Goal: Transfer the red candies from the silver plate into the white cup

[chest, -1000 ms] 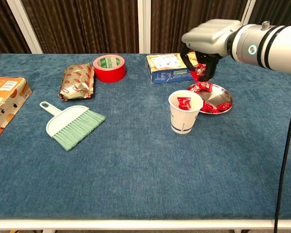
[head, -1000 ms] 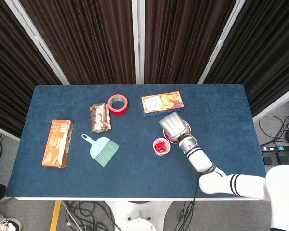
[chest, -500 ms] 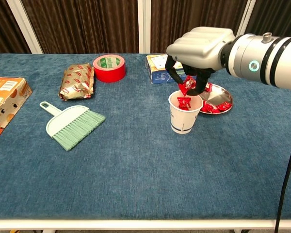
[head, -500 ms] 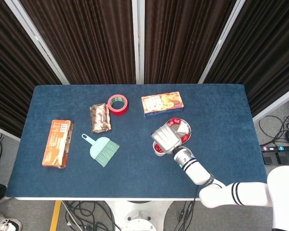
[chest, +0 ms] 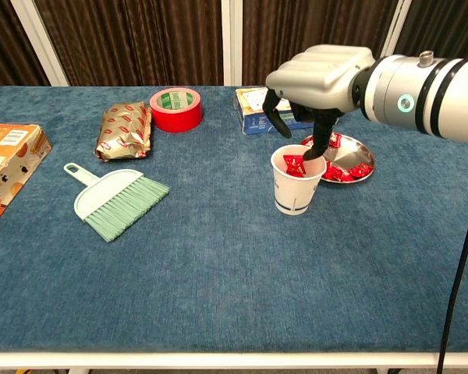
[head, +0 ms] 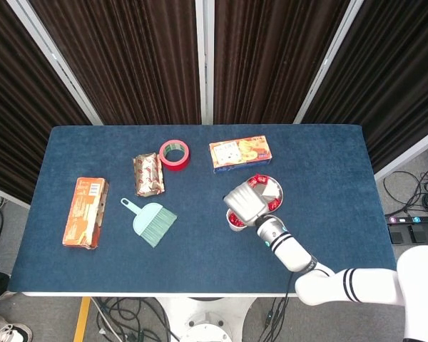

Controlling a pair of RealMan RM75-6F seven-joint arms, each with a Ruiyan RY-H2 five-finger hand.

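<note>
The right hand (chest: pixel 310 78) hangs over the cup (chest: pixel 296 189), fingers (chest: pixel 320 140) spread and pointing down, one tip just at the rim; nothing is between them, so the hand is empty and apart. In the head view the hand (head: pixel 245 204) covers most of the cup (head: pixel 235 222). Red candies (chest: pixel 295 164) lie inside the cup. Just beside it, on the far right side, sits the plate (chest: pixel 366 158) with more candies (chest: pixel 345 171) on it; how many is hard to tell. Behind the hand lies a box (chest: pixel 257 111). Further left stand a red tape roll (chest: pixel 175 109), a foil packet (chest: pixel 125 129), a green brush (chest: pixel 115 199) and, at the table's left edge, an orange box (chest: pixel 6 165). The left hand shows in neither view.
</note>
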